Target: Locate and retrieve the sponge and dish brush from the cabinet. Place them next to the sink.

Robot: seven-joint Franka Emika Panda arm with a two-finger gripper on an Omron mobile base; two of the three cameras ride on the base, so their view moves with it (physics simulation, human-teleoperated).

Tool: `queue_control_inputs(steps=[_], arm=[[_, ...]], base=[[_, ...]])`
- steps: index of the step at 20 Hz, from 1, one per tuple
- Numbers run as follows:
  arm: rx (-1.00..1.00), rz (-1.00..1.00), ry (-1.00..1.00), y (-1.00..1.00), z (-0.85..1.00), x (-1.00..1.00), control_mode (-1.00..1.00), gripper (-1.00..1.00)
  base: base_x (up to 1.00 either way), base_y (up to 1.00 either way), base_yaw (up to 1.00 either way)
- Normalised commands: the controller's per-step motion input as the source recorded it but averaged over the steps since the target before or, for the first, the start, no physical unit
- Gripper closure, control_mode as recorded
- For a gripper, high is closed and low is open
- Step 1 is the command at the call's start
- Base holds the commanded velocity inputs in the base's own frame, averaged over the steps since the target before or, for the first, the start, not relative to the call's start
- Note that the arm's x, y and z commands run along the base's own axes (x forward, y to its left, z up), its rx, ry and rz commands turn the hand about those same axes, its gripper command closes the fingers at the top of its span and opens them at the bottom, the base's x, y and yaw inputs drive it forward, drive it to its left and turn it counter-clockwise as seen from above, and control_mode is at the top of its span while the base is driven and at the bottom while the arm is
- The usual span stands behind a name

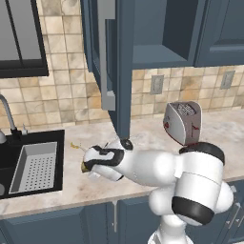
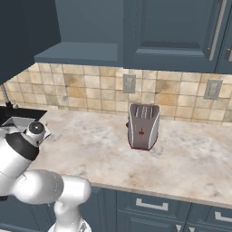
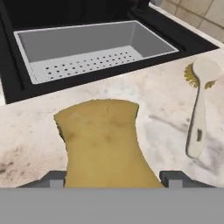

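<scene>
From the left base view, the arm reaches low over the desk (image 1: pixel 143 138) just right of the sink (image 1: pixel 33 164), its hand (image 1: pixel 102 159) close above the stone, with a sliver of the sponge (image 1: pixel 85 167) showing at its tip; the cabinet (image 1: pixel 121 52) hangs open above, and the brush (image 1: pixel 75 146) shows as a small yellow fleck on the desk near the basin's edge. From the right base view, the arm bends away to the left toward the sink (image 2: pixel 18 117), and a toaster (image 2: pixel 143 126) stands well apart, mid-desk. In the hand view, the sponge (image 3: pixel 103 140) sits between the two fingertips (image 3: pixel 176 178) — the jaws stand wide and look clamped on its sides, the block at or just above the desk. The brush (image 3: pixel 199 105) already lies on the desk beside the sink (image 3: pixel 87 52), bristles toward the basin. This looks like the last step — setting the sponge down; the next move calls for parting the jaws and lifting straight up, clear of the brush.
</scene>
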Motion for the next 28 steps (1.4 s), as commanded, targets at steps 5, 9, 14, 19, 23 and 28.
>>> queue_control_inputs(steps=[5,9,14,19,23,28], arm=[[-0.01,0.0,0.0,0.43,-0.25,0.52,-1.0,1.0],[0.0,0.02,0.0,0.46,-0.29,0.38,-1.0,-1.0],[0.0,0.03,0.0,0.31,-0.33,0.26,-1.0,-1.0],[0.0,0.02,-0.01,0.17,-0.3,0.2,-1.0,-1.0],[0.0,0.02,-0.01,0.14,-0.27,0.15,-1.0,-1.0],[0.0,0.0,0.0,-0.16,-0.11,0.0,-1.0,-1.0]], base=[[0.0,0.0,0.0],[0.0,0.0,0.0],[0.0,0.0,0.0],[0.0,0.0,0.0],[0.0,0.0,0.0],[0.0,0.0,0.0]])
